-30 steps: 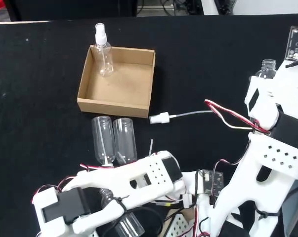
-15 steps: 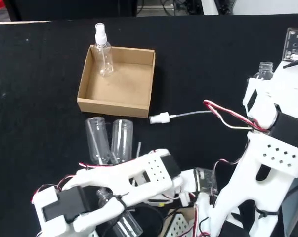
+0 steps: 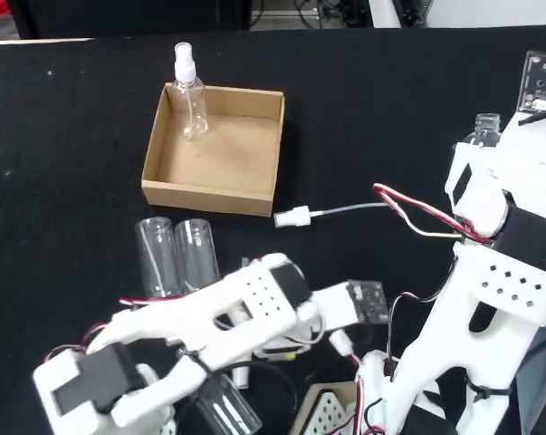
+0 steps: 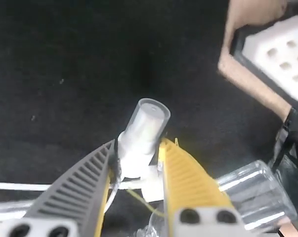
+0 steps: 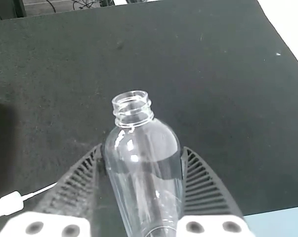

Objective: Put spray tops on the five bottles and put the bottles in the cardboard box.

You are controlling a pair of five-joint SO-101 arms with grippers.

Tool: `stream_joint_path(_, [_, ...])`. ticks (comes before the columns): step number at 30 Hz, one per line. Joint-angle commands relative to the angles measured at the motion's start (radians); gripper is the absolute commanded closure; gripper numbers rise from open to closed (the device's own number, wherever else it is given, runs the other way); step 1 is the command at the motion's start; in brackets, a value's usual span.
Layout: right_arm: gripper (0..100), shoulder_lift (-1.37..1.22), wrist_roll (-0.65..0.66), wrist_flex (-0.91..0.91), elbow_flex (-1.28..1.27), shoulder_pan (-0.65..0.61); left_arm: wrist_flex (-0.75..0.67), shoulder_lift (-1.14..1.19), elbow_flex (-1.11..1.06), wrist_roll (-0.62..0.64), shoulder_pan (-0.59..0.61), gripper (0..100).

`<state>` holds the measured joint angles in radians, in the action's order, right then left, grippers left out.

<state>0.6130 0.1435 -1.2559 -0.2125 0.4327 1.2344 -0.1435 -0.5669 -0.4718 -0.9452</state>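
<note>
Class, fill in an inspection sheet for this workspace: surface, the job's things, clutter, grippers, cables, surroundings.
Surface: black table.
Job's things: cardboard box with one capped bottle upright in a far corner; two open bottles lying side by side in front of the box; third bottle lying under an arm; loose spray top on the table.
Clutter: tan holder with a white, holed plate at the near edge, between the arms.
Grippers: left gripper shut on held spray top; right gripper shut on held bottle, which has no top.
Cables: red and white wires on an arm.
Surroundings: dark shapes beyond the table, unclear.
</note>
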Motion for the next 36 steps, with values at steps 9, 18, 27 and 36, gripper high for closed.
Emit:
stream_joint_path(9, [93.4, -0.001, 0.002, 0.014, 0.008, -0.028, 0.003, -0.143, -0.019, 0.057, 0.042, 88])
stream_joint_path(18, [93.4, 0.005, 0.003, 0.014, -0.016, -0.029, 0.009, -0.143, 0.008, 0.101, 0.091, 88])
stream_joint_path(27, [93.4, 0.005, 0.008, 0.009, -0.036, -0.029, 0.012, -0.279, 0.001, 0.149, 0.096, 88])
stream_joint_path(36, [93.4, 0.005, 0.009, 0.015, -0.088, -0.072, 0.005, -0.476, -0.048, 0.170, 0.159, 88])
